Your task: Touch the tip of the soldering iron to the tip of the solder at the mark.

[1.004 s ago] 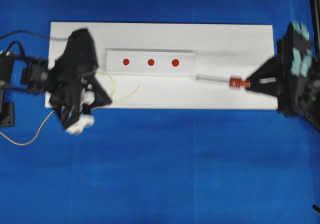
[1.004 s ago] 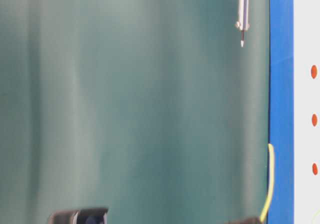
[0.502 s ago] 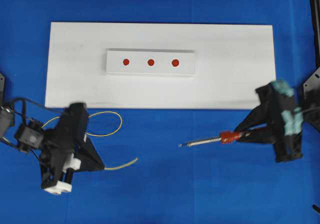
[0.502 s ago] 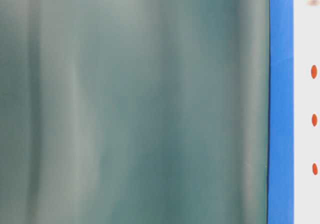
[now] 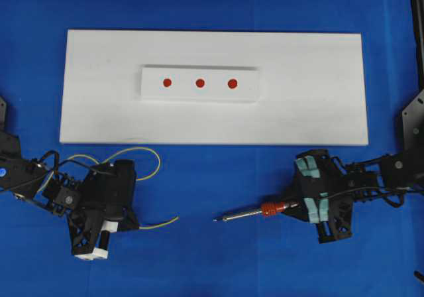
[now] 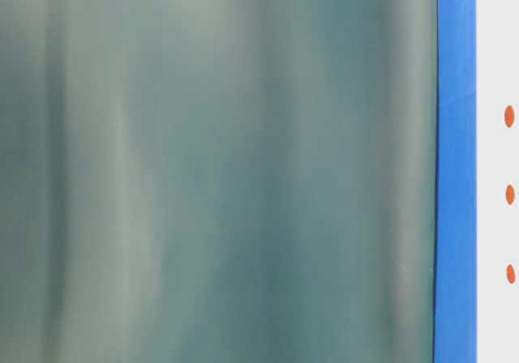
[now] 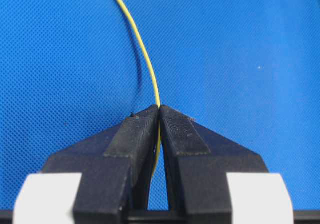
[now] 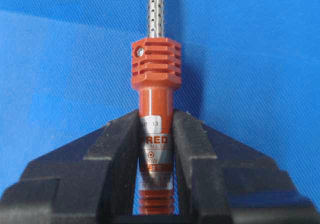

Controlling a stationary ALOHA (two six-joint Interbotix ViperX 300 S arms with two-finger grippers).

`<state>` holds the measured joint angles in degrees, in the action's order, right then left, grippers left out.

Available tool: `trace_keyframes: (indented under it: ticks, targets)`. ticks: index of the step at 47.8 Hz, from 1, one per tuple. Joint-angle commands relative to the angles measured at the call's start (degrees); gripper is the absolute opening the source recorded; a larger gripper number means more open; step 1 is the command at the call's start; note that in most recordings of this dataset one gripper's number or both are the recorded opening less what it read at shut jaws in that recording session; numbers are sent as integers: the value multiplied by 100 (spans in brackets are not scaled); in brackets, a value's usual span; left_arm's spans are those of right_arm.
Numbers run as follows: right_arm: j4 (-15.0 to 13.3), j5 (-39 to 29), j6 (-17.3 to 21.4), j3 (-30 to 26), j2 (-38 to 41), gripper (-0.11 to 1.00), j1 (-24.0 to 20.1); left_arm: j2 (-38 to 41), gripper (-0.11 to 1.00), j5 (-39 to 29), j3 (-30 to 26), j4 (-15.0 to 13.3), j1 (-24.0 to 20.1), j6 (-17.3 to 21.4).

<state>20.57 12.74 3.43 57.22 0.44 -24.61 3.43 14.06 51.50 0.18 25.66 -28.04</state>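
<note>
Two arms sit low in the overhead picture, both over the blue worktop [image 5: 212, 257] and below the white board [image 5: 311, 105] that fills the upper middle. At the lower left, the left tool [image 5: 136, 225] is clenched on the solder [image 5: 159, 223]; the left wrist picture shows its black fingers [image 7: 140, 134] pressed together at the tips with the thin yellow wire pinched between them and curving away toward the top of the frame, its free end up near the upper left. Seen from overhead, the rest of the wire loops above and behind that arm, just below the board's lower edge, while the short free end points right. At the lower right, the right tool [image 5: 291, 206] is grasping the soldering iron [image 5: 248, 213] by its red-orange handle; the right wrist picture shows both black fingers [image 8: 120, 139] tight against the handle just below the ribbed collar, the perforated metal shaft running up out of the frame. From overhead the iron lies roughly level, its pointed tip aimed left toward the wire's end, with a clear gap of blue between the two tips. A raised white strip [image 5: 152, 91] on the board carries three red dots [image 5: 200, 83] in a row, well above both tips. The table-level picture is mostly a blurred grey-green surface, with a blue band and three red dots along its right edge.
</note>
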Motion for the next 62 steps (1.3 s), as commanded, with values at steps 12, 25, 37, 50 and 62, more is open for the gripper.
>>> trace_keyframes:
  ticks: [12,25,37,50,62]
  targets:
    - [35,26,0,-167,-26,13,-35,-105,14,-132,-62,-9,9,88]
    - [-9,-26,-114,-114,-659,86,123,-861,81,-932,-167,0,-167,220]
    - [-141,-650,-615,97,-2382,85,738,-2188,78,-1907,-158,9,-633,984]
    - [-193,-1178,-1248,519,-4157,85,1854,-3410,77,-1828,272,9,-1512,2092]
    - [-396,-1529,-1538,1002,-5581,85,2812,-4702,76,-1529,932,9,-2215,2742]
